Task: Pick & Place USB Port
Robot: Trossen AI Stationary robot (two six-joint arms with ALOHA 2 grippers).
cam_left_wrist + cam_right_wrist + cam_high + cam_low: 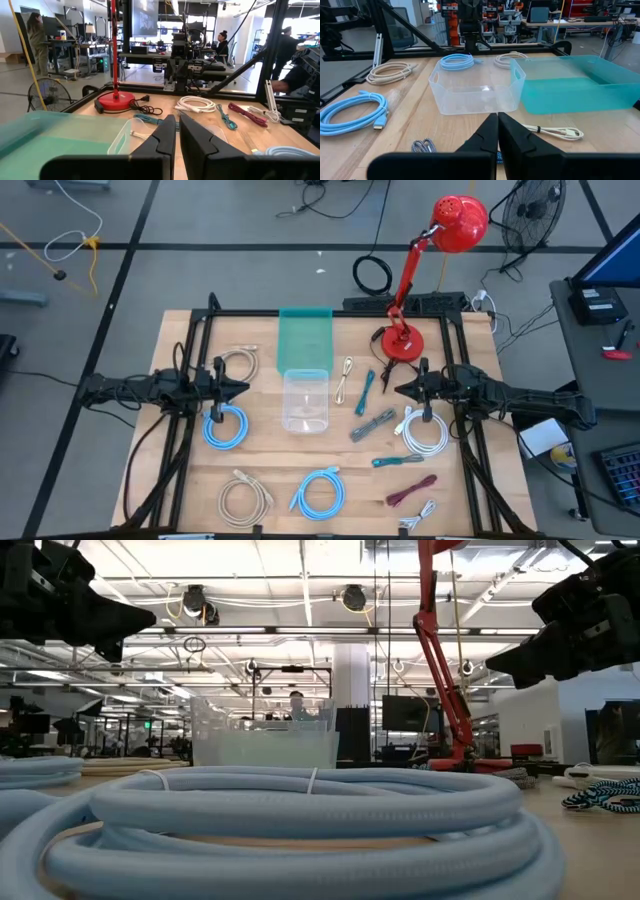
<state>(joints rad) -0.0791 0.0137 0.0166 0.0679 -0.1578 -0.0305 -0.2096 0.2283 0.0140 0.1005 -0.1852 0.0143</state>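
Cables (225, 427) lie round my clear tub (305, 399) on desk (270, 460); left claw (243, 389) & right claw (399, 389) both pinched together, empty.

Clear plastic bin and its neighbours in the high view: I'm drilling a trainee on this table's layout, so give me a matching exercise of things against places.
Things:
1. clear plastic bin
2. teal plastic bin
3. red desk lamp
4. maroon coiled cable

Places:
A. near edge, right side
B. table centre
C. far edge, right of the teal bin
D. far edge, touching the clear bin

Pairs: 1-B, 2-D, 3-C, 4-A
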